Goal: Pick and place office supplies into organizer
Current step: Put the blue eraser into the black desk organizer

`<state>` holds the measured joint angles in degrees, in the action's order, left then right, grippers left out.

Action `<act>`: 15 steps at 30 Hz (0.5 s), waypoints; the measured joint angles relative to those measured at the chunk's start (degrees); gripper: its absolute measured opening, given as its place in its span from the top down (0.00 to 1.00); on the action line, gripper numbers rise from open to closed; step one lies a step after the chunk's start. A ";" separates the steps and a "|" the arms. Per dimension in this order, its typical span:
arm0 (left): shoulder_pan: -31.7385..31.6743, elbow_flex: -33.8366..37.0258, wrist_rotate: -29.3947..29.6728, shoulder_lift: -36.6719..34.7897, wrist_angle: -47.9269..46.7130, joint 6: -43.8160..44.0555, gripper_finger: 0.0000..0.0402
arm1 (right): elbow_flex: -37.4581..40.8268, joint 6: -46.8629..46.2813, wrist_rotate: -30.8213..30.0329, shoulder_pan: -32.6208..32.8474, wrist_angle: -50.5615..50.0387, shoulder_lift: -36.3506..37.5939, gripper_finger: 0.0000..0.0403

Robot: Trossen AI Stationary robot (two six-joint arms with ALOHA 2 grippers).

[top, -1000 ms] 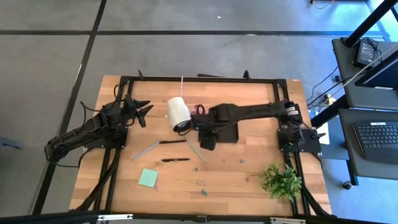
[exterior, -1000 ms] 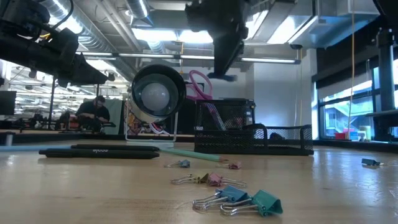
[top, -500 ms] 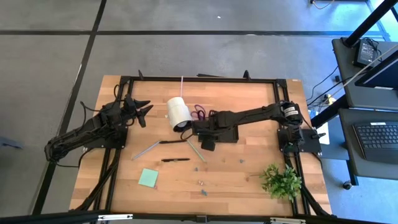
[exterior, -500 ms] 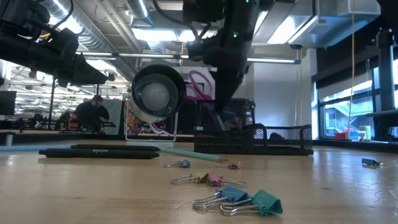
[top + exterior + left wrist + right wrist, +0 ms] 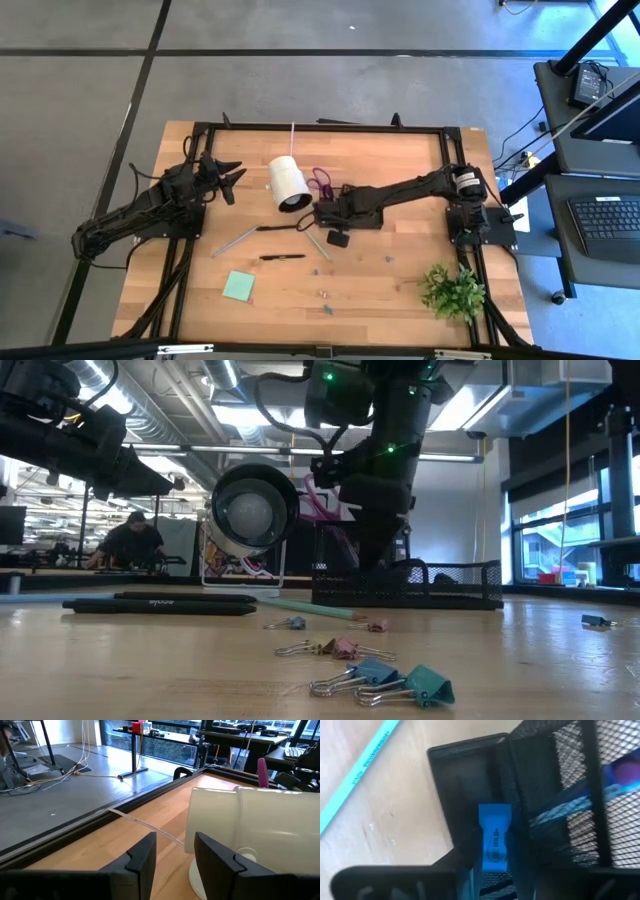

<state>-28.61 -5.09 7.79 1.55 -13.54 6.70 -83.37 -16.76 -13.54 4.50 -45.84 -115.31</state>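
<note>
**Blue marker held right over the organizer tray**

A blue marker is clamped between the fingers of the right end effector (image 5: 322,213), and it's seen from the right wrist view hanging just above a low open compartment of the black mesh organizer (image 5: 470,780). The organizer (image 5: 352,213) sits near the middle of the worktop (image 5: 400,290), a bit toward the far edge, mostly hidden under the right arm in the high view. Purple-handled scissors (image 5: 322,182) are already stood up in its taller mesh section, handles poking out toward the far edge.

Just beside the organizer, on the side toward the left edge, a white desk lamp (image 5: 286,182) is standing with its head tilted. Closer to the near edge a few pens and pencils are scattered: a light teal pencil (image 5: 317,243), a dark pen (image 5: 283,257) and a grey one (image 5: 234,241). A mint-green sticky-note pad (image 5: 238,286) is found toward the near-left corner. A handful of small binder clips (image 5: 385,680) are left loose near the near edge, well apart from the tray.

A green plant (image 5: 453,290) is parked at the near-right corner.

The left end effector (image 5: 226,176) is held idle toward the far-left part of the worktop, fingers apart, nothing gripped.
</note>
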 joint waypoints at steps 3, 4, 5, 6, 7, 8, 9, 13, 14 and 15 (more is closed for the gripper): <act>0.00 0.00 0.00 0.01 0.00 0.01 0.68 | 0.32 -1.12 0.06 0.24 -0.16 0.00 0.81; -0.01 -0.01 0.00 0.01 -0.01 0.01 0.68 | 0.30 -1.17 0.06 0.27 -0.05 0.00 0.81; 0.00 0.01 0.00 0.01 -0.01 0.01 0.68 | 0.30 -1.18 0.04 0.32 -0.06 0.00 0.81; -0.01 -0.01 0.00 0.01 -0.02 0.00 0.68 | 0.30 -1.19 0.06 0.35 -0.11 0.00 0.81; -0.01 0.01 0.00 0.01 -0.02 0.00 0.68 | 0.30 -1.19 0.04 0.35 -0.11 0.00 0.81; 0.01 0.01 0.00 0.01 0.00 0.00 0.68 | 0.30 -1.25 0.05 0.35 -0.09 0.00 0.81; 0.01 0.01 0.00 0.01 -0.02 0.02 0.68 | 0.30 -1.48 0.04 0.35 -0.10 -0.01 0.80; -0.01 -0.01 0.00 0.01 -0.02 0.02 0.68 | 0.30 -2.53 0.06 0.35 -0.12 0.00 0.78; 0.00 0.00 0.00 0.01 0.00 0.02 0.68 | 0.30 -2.53 0.06 0.35 -0.15 0.00 0.78; -0.01 -0.01 0.00 0.01 0.00 0.02 0.68 | 0.30 -2.53 0.06 0.35 -0.13 0.00 0.77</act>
<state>-28.62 -5.10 7.79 1.56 -13.54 6.72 -83.07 -19.29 -13.48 4.84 -45.98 -115.31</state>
